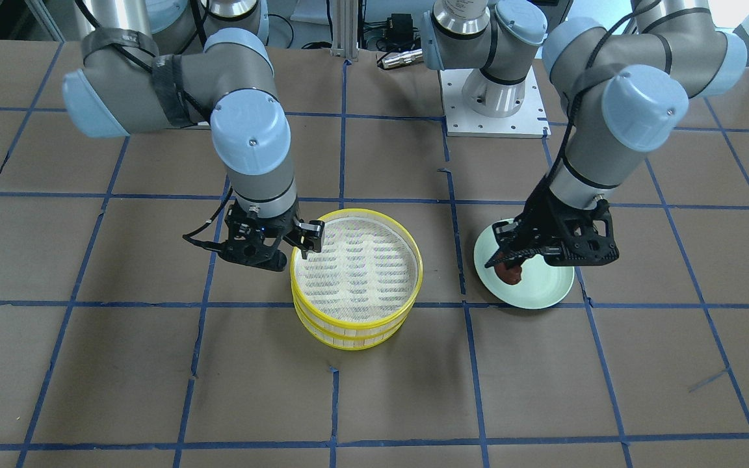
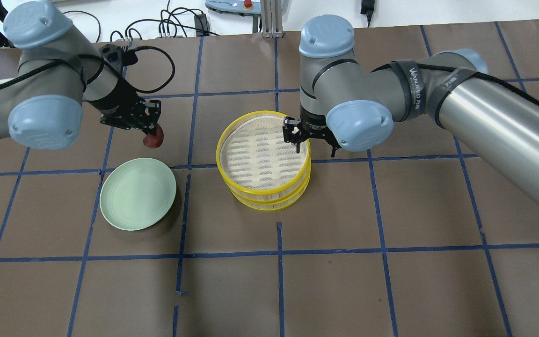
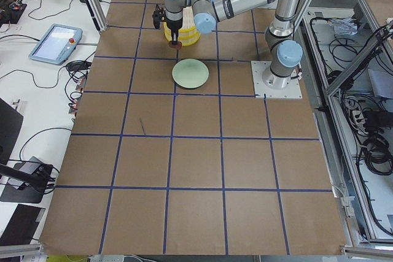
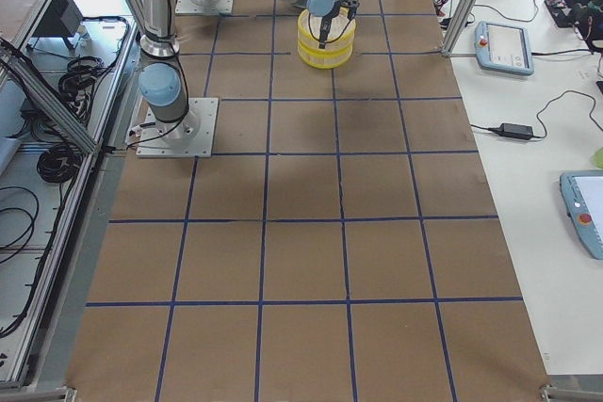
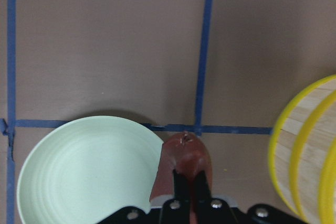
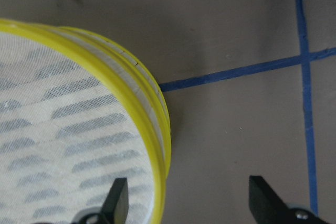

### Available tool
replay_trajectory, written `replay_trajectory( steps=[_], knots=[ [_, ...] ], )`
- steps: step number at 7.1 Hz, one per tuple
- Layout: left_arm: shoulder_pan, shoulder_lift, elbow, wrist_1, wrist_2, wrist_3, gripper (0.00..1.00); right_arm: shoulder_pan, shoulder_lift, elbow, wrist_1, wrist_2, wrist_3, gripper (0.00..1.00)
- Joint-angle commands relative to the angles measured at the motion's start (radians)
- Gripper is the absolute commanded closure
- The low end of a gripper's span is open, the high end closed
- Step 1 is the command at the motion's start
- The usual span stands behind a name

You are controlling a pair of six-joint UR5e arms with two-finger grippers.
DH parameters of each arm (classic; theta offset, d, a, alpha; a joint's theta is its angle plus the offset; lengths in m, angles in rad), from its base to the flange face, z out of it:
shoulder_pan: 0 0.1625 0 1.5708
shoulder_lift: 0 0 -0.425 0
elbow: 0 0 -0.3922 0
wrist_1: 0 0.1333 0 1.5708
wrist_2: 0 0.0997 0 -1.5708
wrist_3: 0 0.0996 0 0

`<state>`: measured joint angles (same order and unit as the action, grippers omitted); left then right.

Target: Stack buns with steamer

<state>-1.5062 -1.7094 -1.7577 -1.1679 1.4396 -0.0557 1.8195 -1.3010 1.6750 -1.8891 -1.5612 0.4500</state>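
Observation:
The steamer (image 2: 262,200) is two stacked yellow-rimmed bamboo tiers with a bare white mesh top, mid-table; it also shows in the front view (image 1: 348,333). My left gripper (image 2: 151,133) is shut on the dark reddish-brown bun (image 2: 154,140) and holds it above the table beside the pale green plate (image 2: 129,206). The left wrist view shows the bun (image 5: 186,148) between the fingers. My right gripper (image 2: 315,145) is open, its jaws straddling the steamer's rim (image 6: 152,129) on its right side. The white bun is not in view.
The plate (image 1: 547,296) is empty. The table is brown paper with a blue tape grid. The arm's white base plate (image 1: 493,110) sits at the robot's side. Cables and tablets lie beyond the table's edges.

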Motion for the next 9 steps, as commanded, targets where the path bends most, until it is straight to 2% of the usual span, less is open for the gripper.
replay_trajectory(
  steps=[1, 3, 4, 5, 6, 9],
  knots=[
    [-0.176, -0.01, 0.082, -0.01, -0.047, -0.314, 1.0, -0.104, -0.186, -0.017, 0.19, 0.01, -0.09, 0.15],
    [-0.274, -0.068, 0.081, 0.048, -0.047, -0.453, 0.96, -0.149, -0.303, -0.098, 0.423, 0.009, -0.198, 0.15],
    [-0.307, -0.114, 0.08, 0.077, -0.042, -0.513, 0.84, -0.151, -0.31, -0.16, 0.497, 0.007, -0.205, 0.15],
    [-0.313, -0.136, 0.07, 0.129, -0.042, -0.51, 0.67, -0.157, -0.308, -0.178, 0.539, 0.0, -0.243, 0.15],
    [-0.313, -0.138, 0.07, 0.131, -0.033, -0.501, 0.3, -0.16, -0.31, -0.181, 0.539, -0.008, -0.305, 0.15],
    [-0.312, -0.136, 0.066, 0.131, -0.027, -0.477, 0.31, -0.167, -0.31, -0.181, 0.53, -0.016, -0.364, 0.12]
  ],
)
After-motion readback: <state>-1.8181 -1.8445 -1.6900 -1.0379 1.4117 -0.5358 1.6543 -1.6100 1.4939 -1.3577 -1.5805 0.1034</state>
